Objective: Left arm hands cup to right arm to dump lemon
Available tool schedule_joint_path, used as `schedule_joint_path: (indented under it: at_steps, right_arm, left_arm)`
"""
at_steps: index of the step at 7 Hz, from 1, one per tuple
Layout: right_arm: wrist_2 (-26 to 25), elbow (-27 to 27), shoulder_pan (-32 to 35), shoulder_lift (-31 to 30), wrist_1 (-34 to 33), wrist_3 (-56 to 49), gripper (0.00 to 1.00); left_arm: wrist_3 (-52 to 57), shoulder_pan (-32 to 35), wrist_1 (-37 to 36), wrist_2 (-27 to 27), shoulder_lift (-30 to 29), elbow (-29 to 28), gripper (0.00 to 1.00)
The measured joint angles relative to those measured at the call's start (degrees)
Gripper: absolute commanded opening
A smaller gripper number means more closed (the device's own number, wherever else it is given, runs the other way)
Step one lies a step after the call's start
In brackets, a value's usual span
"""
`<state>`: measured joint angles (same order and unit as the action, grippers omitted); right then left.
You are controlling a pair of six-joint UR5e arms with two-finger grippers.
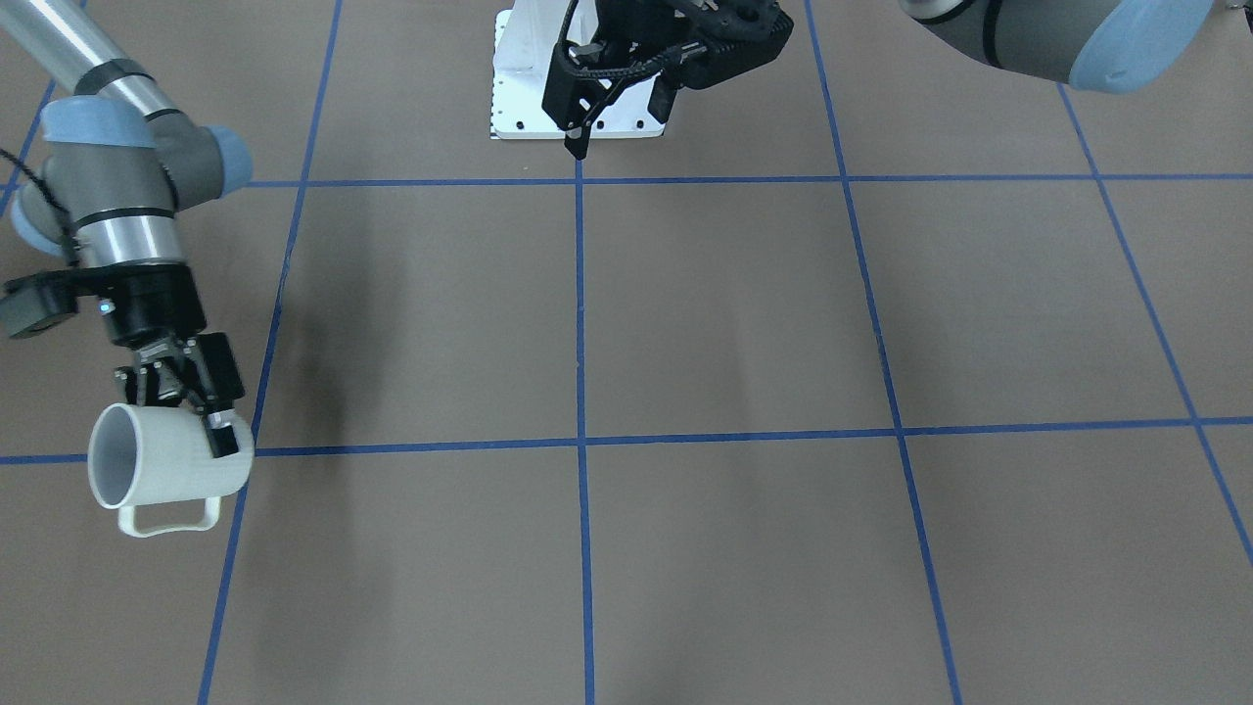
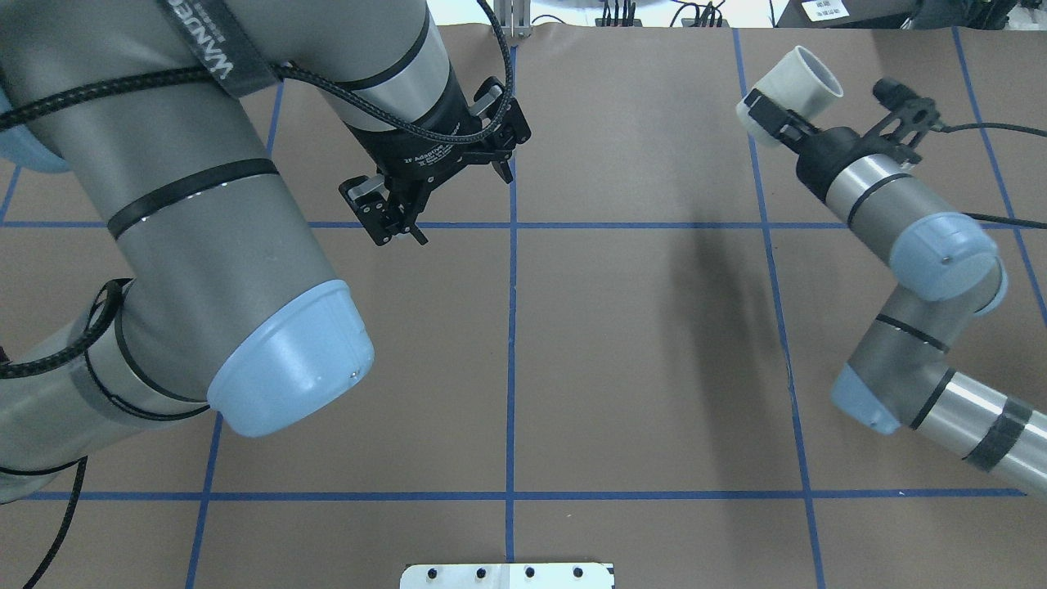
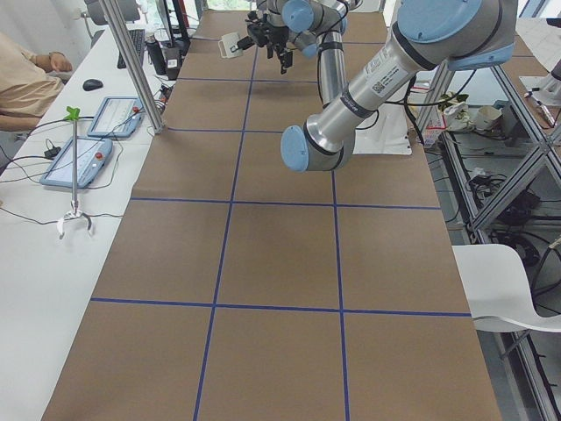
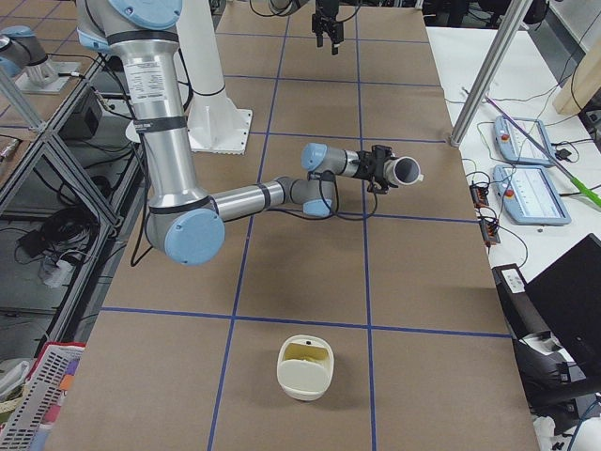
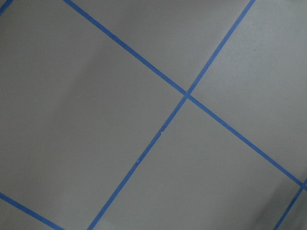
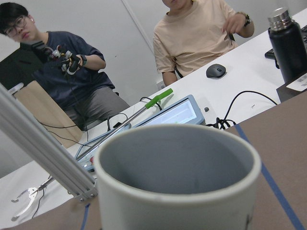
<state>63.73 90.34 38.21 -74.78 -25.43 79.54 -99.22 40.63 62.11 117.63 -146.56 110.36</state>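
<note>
Looks down on grey-brown table (image 5: 72,120) marked with blue tape (image 5: 144,152). Two strips meet at a crossing (image 5: 186,96) right of centre, both running diagonally. Further strips cut the lower-left and lower-right corners.

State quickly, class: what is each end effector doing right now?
Left end effector: open, empty.
Right end effector: closed on the cup, held on its side.

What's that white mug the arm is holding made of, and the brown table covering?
The cup looks like glazed ceramic, possibly plastic: smooth white outside, thick rim, matte grey inside. The table cover looks like matte brown paper or card, with no shine; its blue lines look like stuck-on tape.
</note>
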Motion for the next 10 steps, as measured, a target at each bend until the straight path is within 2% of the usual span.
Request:
schedule_joint_path:
  at_steps: [3, 5, 7, 9, 10]
  right_arm:
    - [-17.3, 3.2, -14.7, 8.4, -17.5, -10.1, 0.03]
    - [-27.2, 3.4, -22.0, 11.8, -24.4, -11.0, 0.03]
    - [-33.1, 3.4, -26.2, 13.4, -27.8, -11.3, 0.03]
    - [-36.3, 3.4, -28.2, 14.7, -29.8, -11.5, 0.03]
    - [-37.2, 3.4, -28.7, 15.2, -30.4, -11.7, 0.03]
  left_arm:
    - [0.6, 0.2, 1.8, -1.1, -1.0, -4.1, 1.00]
    - [0.6, 0.0, 1.8, -0.9, -2.2, -5.8, 1.00]
    - [0.8, -0.6, 1.7, -0.7, -2.5, -6.2, 0.96]
    - [4.5, -2.1, 2.3, -0.8, -2.6, -6.0, 1.00]
    - [5.5, -2.7, 1.2, -1.1, -2.8, -6.1, 0.92]
